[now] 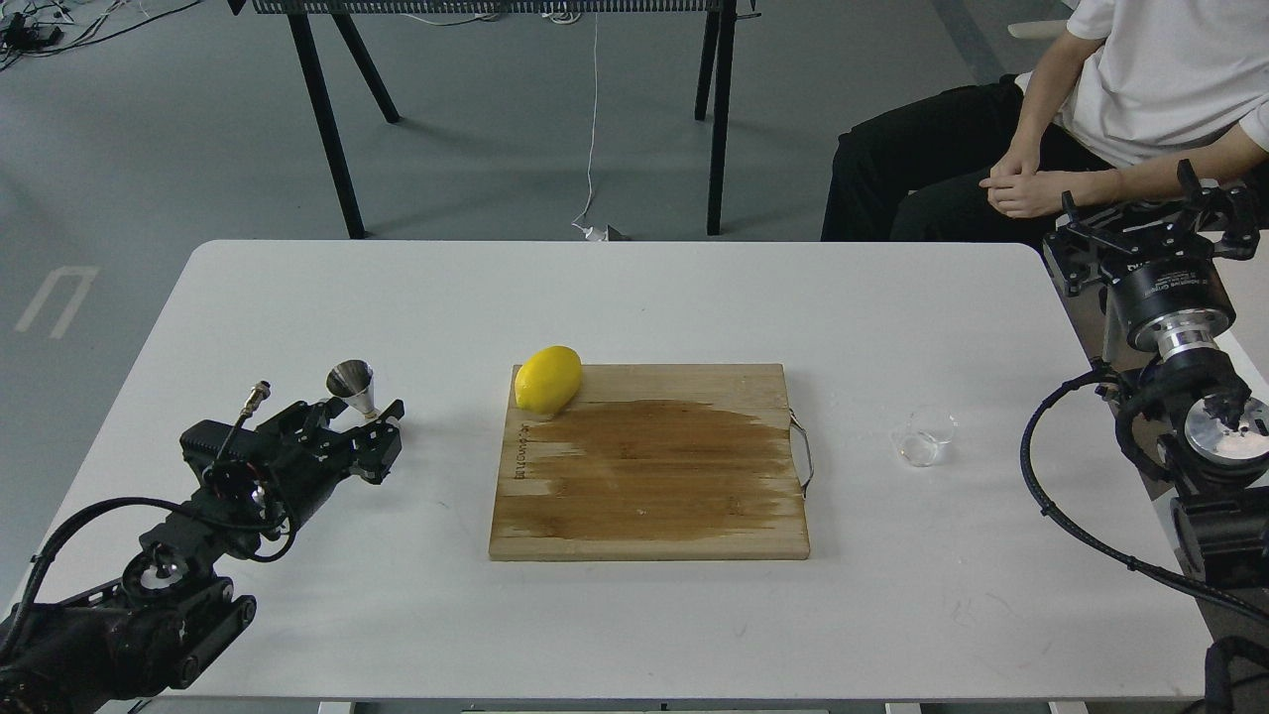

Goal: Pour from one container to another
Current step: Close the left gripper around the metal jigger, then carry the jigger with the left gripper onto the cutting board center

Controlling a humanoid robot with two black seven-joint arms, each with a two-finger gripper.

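Jigger: shiny steel jigger [353,388], hourglass form, upper cone flared wide and mirror-bright, held tilted in the left gripper; lower cone tucked between the left fingers and mostly hidden behind them.
Left gripper: left gripper [369,428], matte black, fingers [393,410] set to either side of the jigger's base; partly closed, gripping the steel.
Glass cup: small clear glass cup [923,436], short round body with flared rim, upright, well apart from both sets of fingers, just beyond the board's metal handle; so transparent that the outline barely shows, any contents too faint to make out.
Right gripper: right gripper [1160,213], black linkage over a polished silver wrist, raised off the table's right edge, far above and behind the cup; fingers spread wide, holding nothing.
Board: wooden cutting board [649,461], rectangular, pale grain with a broad dark wet-looking patch across the middle, thin wire handle [803,456] on the cup side, midway between the two grippers.
Lemon: yellow lemon [548,379], smooth, oval, lying on the board's far corner nearest the left fingers.
Cut off: both arms clipped by the frame edges; seated person [1140,89] behind the right gripper, hands clasped, head out of view.
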